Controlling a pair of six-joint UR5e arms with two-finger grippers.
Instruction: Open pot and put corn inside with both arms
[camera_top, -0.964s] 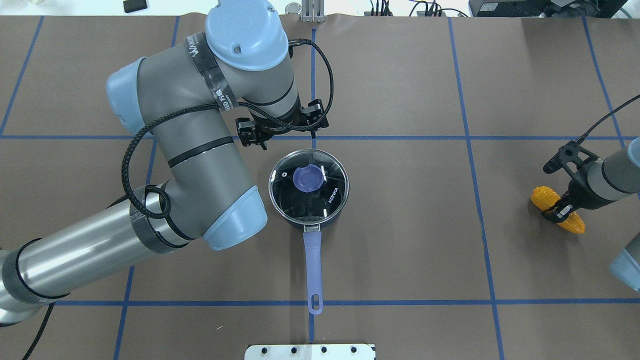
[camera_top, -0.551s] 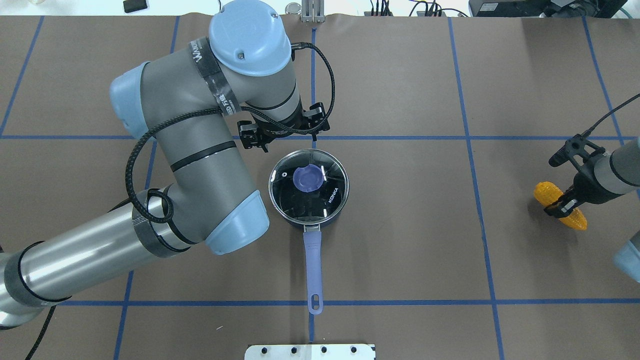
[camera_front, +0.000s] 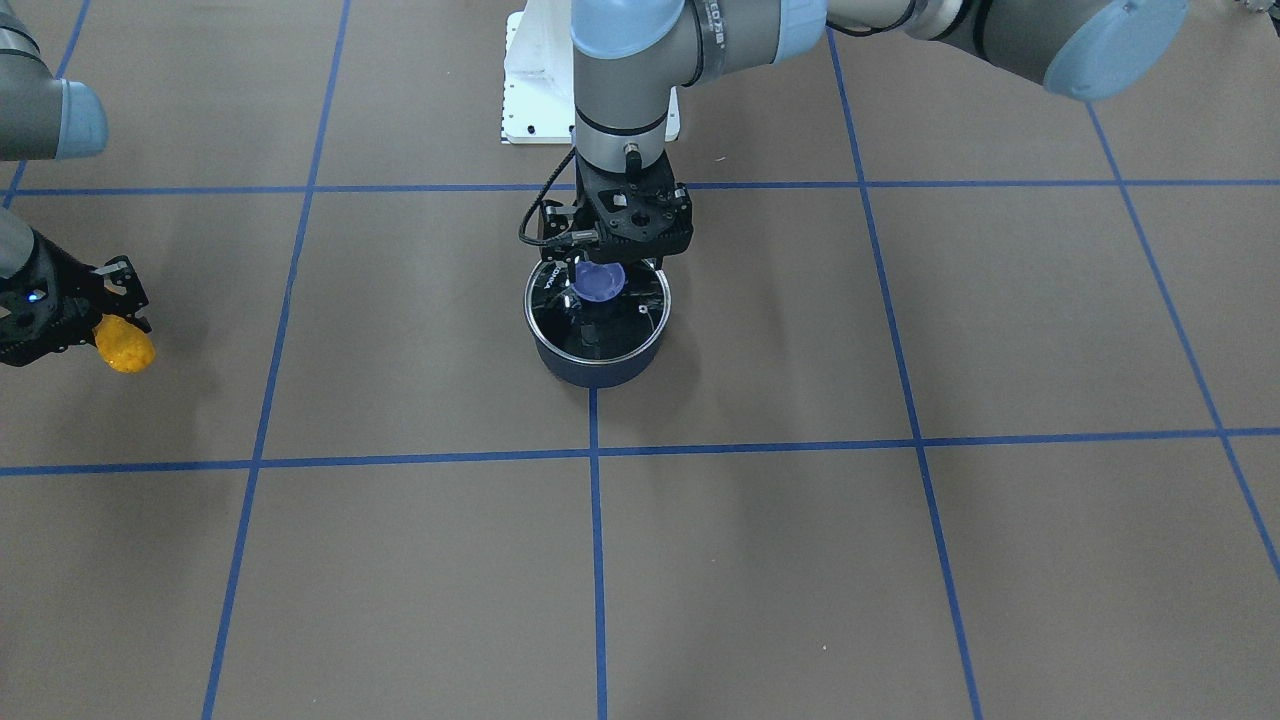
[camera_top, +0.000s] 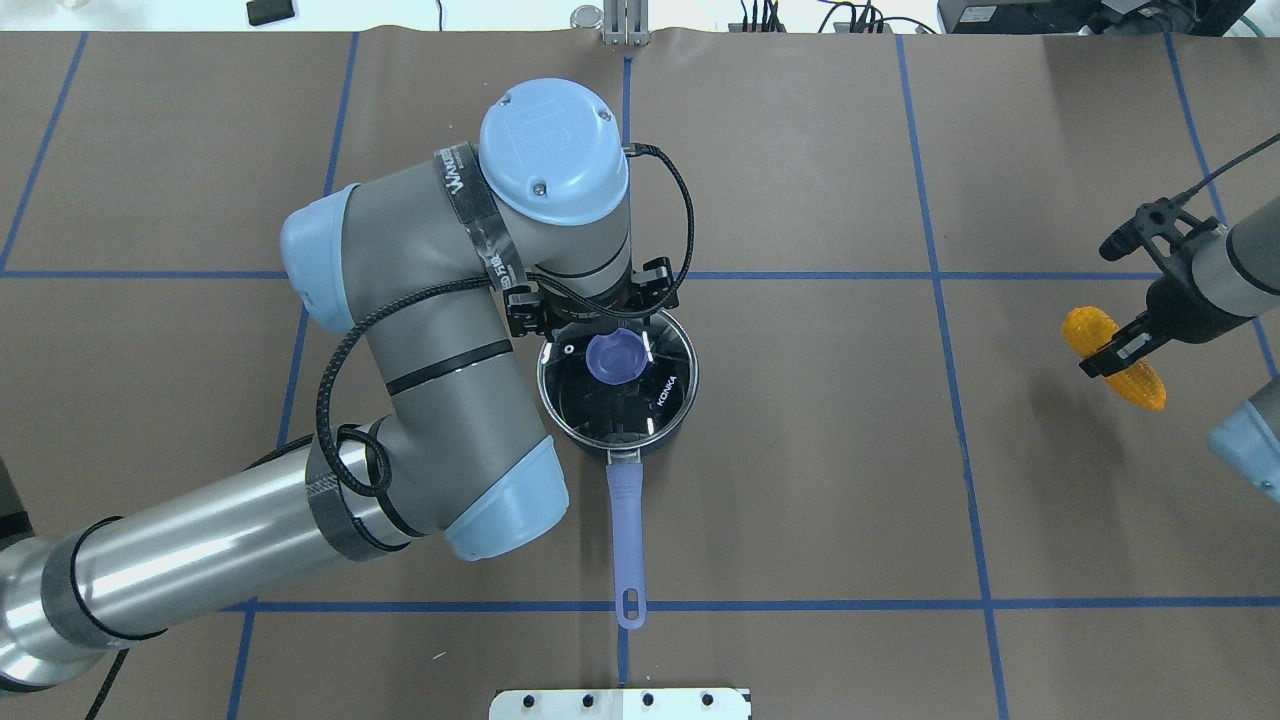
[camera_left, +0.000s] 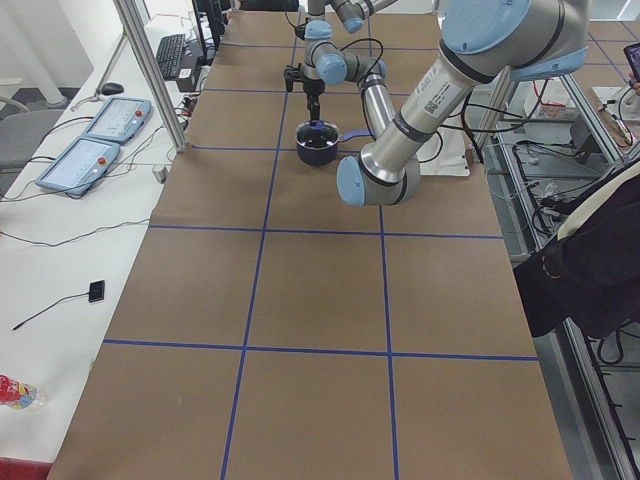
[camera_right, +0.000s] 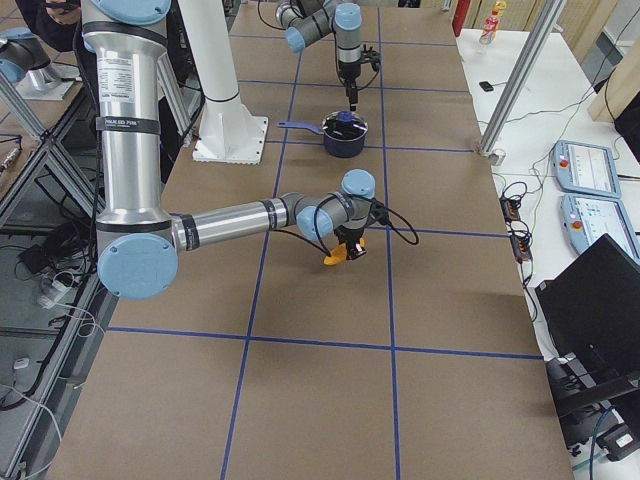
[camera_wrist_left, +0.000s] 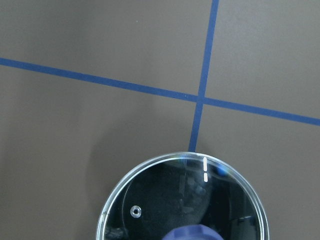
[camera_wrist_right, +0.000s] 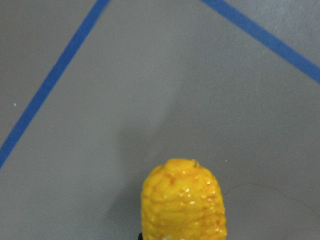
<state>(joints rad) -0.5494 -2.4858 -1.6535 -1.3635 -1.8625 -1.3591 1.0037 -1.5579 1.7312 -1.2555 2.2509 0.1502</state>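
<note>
Glass lid (camera_top: 660, 395) still on the pot (camera_front: 595, 372) | left claw (camera_front: 603, 262) poised over the knob (camera_top: 615, 357), wide open | right claw (camera_top: 1112, 354) clamped on the corn (camera_top: 1141, 386), aloft, well apart from pot | we judge uncovering and loading outstanding.

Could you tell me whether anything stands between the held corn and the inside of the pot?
Yes. The round glass lid with a purple knob sits on the dark navy saucepan, closing it. The left gripper hangs over that lid. The orange-yellow toy corn cob is in the right gripper.
</note>
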